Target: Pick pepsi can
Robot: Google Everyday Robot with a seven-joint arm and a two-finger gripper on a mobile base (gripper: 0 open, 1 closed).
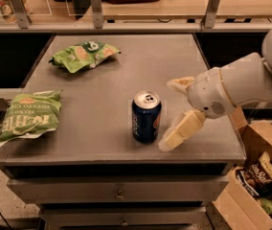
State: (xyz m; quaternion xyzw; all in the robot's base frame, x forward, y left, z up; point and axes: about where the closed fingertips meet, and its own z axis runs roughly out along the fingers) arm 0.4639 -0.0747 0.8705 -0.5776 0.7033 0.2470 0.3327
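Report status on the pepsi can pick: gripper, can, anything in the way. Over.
Gripper open, just right of the pepsi can. Can upright on table, not gripped. Near chip bag and far chip bag lie left, out of the way.

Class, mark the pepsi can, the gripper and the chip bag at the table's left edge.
pepsi can (pixel 146 121): camera view, blue side wall.
gripper (pixel 168 114): camera view, midway between open fingers, right of the can.
chip bag (pixel 28 116): camera view, bag's printed front.

The pepsi can (pixel 146 117) stands on the table (pixel 107 75), tool (pixel 168 115) just right, chip bags (pixel 28 115) left.
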